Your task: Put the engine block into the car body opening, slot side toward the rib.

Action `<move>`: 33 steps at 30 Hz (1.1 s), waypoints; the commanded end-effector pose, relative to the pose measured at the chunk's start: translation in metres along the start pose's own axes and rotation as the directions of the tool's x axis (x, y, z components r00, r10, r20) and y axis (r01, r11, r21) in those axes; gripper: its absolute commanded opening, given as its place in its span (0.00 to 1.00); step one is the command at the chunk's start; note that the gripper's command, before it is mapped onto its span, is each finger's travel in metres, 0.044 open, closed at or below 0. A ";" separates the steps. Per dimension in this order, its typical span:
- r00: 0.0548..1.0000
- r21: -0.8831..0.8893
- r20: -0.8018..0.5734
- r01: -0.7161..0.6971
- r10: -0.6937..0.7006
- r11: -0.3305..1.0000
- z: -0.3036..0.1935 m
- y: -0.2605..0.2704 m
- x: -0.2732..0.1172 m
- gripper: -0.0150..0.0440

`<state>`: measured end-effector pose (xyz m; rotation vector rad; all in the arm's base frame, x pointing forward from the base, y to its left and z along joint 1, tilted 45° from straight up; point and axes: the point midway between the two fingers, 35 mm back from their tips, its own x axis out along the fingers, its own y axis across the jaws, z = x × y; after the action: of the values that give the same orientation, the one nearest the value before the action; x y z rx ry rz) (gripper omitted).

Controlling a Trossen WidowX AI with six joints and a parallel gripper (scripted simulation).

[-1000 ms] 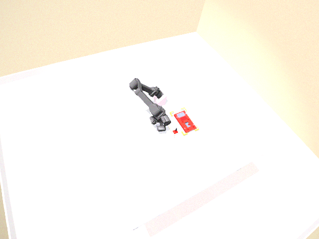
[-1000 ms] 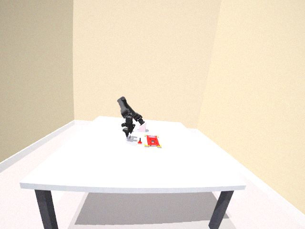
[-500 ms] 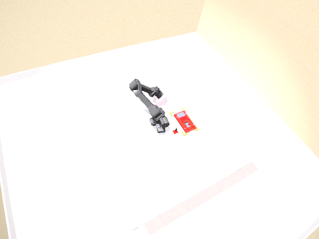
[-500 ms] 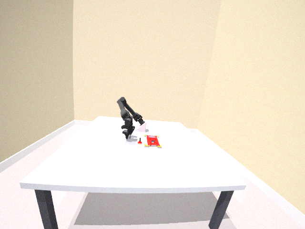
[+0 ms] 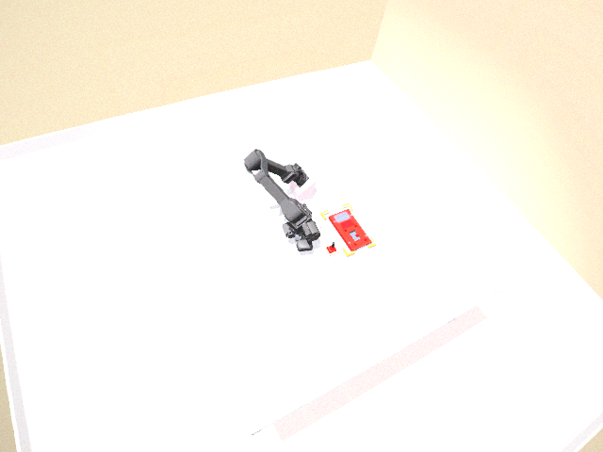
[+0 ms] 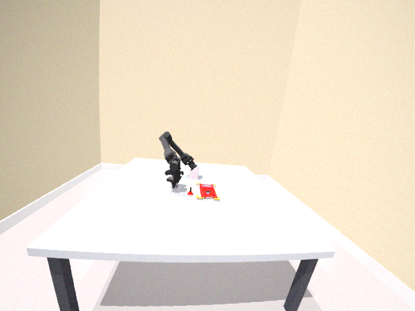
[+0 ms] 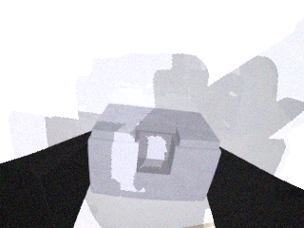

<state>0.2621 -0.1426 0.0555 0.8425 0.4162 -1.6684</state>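
The grey engine block (image 7: 195, 166) shows in the wrist view with a square slot in its middle. My gripper (image 7: 151, 146) (image 6: 174, 186) is shut on the block, one black finger at each side; in the top view the hand hides its fingertips. It is low over the table, left of the car body. Whether the block touches the table I cannot tell. The red car body (image 5: 345, 234) (image 6: 202, 192) lies flat, its small opening (image 5: 352, 236) (image 6: 208, 192) showing nearer its front end. The rib is too small to make out clearly.
A small red piece with a black upright stick (image 5: 332, 249) (image 6: 190, 193) stands between the hand and the car body. Yellow corner pieces (image 5: 349, 252) (image 6: 200, 197) surround the body. The pale arm base (image 5: 304, 191) (image 6: 193, 173) is behind. A pinkish strip (image 5: 380, 369) lies farther forward.
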 end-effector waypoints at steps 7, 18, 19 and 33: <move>1.000 -0.004 -0.001 -0.001 0.001 1.000 -0.002 0.004 -0.019 0.25; 1.000 -0.005 -0.008 0.001 -0.001 1.000 -0.005 0.007 -0.052 0.25; 1.000 -0.005 -0.009 0.001 -0.001 1.000 -0.005 0.007 -0.056 0.25; 1.000 -0.006 -0.006 0.002 -0.002 1.000 -0.004 0.005 -0.100 0.25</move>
<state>0.2746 -0.0789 0.1185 0.8335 0.4263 -1.6700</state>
